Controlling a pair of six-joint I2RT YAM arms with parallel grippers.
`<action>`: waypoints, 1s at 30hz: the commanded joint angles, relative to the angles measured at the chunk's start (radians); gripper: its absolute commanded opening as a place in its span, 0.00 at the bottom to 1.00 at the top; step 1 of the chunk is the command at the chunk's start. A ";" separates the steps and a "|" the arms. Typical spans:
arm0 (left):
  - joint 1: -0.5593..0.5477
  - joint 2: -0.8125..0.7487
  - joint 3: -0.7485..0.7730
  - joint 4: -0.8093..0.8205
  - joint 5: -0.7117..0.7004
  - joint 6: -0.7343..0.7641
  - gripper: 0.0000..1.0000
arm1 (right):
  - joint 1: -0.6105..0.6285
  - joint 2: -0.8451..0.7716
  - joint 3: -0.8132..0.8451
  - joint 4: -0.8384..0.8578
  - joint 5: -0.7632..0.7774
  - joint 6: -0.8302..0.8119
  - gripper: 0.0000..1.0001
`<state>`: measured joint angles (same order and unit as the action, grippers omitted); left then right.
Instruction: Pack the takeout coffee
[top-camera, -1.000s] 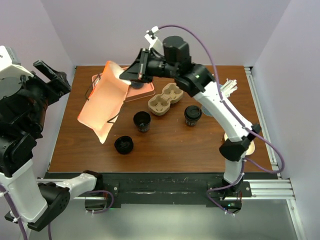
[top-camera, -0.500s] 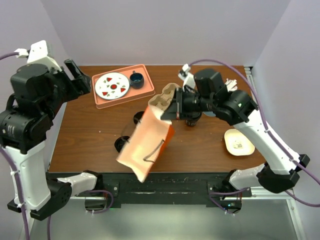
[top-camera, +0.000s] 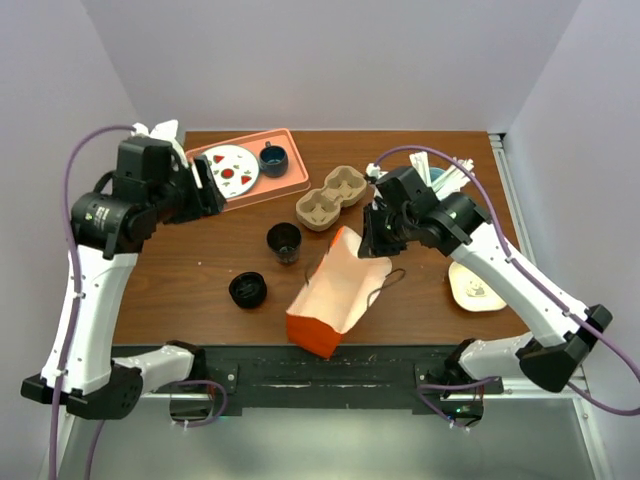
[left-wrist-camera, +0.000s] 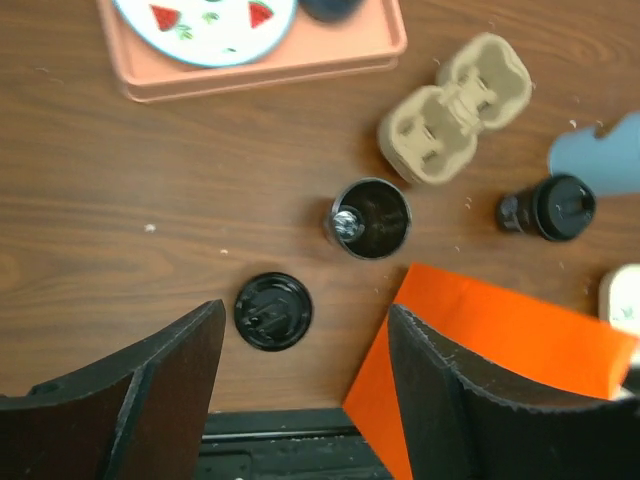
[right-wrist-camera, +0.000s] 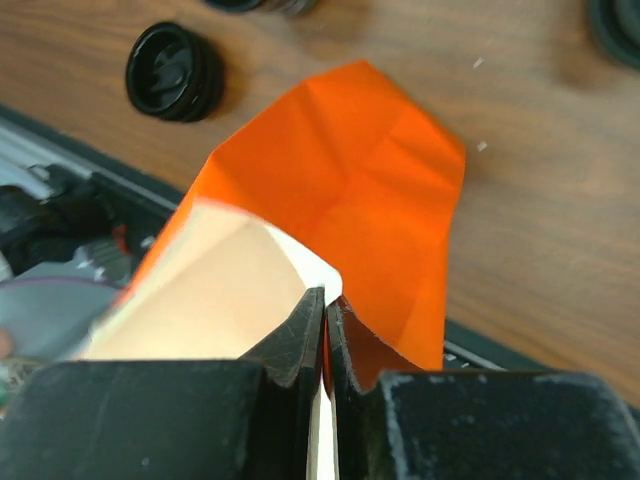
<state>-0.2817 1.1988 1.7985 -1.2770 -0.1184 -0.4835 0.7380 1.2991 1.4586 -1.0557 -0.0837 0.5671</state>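
Item: takeout coffee (left-wrist-camera: 552, 208), lidded, apparently upright on tabletop (left-wrist-camera: 120, 250), just beyond orange paper bag (top-camera: 335, 290); hidden beneath right arm in top view. Right end effector (right-wrist-camera: 325, 300), the nearer, clenched on bag rim. Left end effector (left-wrist-camera: 305, 315) released, well apart. No legible brands or writing.

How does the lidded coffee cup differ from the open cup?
The lidded cup is capped with a black sip lid; the open cup shows its bare inside. The open cup stands mid-table; the lidded cup stands further right, beyond the orange bag. Both are dark, upright and unheld.
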 joint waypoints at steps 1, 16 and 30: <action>0.003 -0.100 -0.177 0.144 0.207 -0.046 0.69 | -0.006 0.066 0.104 -0.052 0.113 -0.099 0.06; -0.260 -0.304 -0.473 0.196 0.249 -0.430 0.60 | -0.077 0.088 0.112 0.052 0.125 0.074 0.00; -0.312 -0.255 -0.510 0.282 0.336 -0.481 0.63 | -0.077 0.049 0.120 0.119 0.050 0.111 0.31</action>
<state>-0.5621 0.9138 1.3064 -1.0389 0.1844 -0.9382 0.6624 1.3865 1.5417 -0.9829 0.0097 0.6853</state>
